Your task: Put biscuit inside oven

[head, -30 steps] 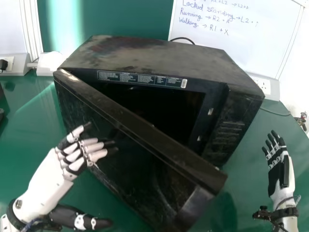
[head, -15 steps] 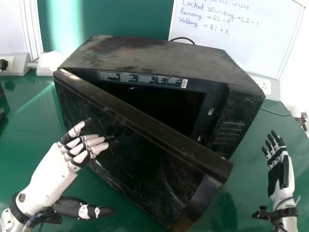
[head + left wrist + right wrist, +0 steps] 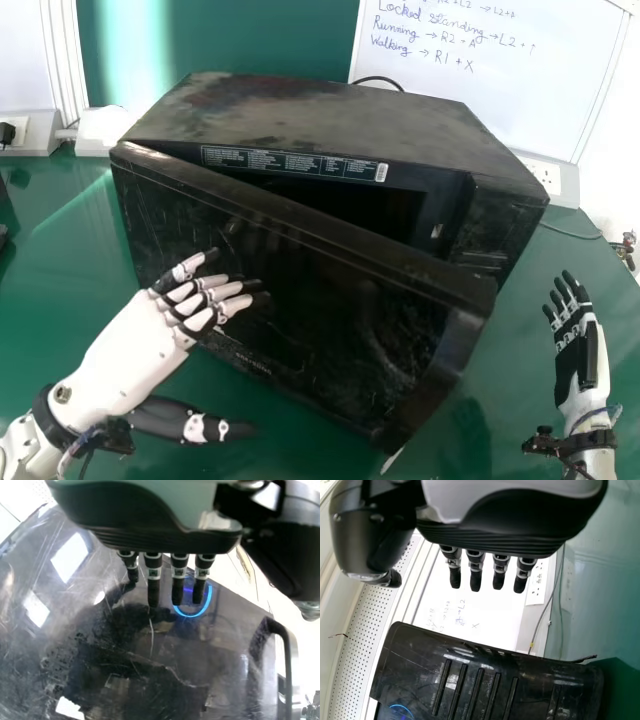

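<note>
The black oven [image 3: 330, 115] stands with its door [image 3: 330, 320] partly open, a dark gap showing along the top and right. My left hand [image 3: 165, 325] is at the left part of the door's outer face, fingers extended at its surface. In the left wrist view, the straight fingers of my left hand [image 3: 153, 575] lie over the glossy door [image 3: 165, 650]; contact is hard to tell. My right hand [image 3: 575, 345] is held open to the right of the oven. In the right wrist view, my right hand [image 3: 476, 567] has straight fingers, with the oven [image 3: 485, 680] farther off.
Green table [image 3: 55, 270] surrounds the oven. Behind it stand a whiteboard [image 3: 480, 90] and a socket strip [image 3: 548, 178], with a cable running at the right. A small pale sliver [image 3: 392, 461] shows beneath the door's lower right corner.
The door has swung farther toward the oven body, narrowing the opening. My left hand has moved right and slightly forward along with it. My right hand has stayed still.
</note>
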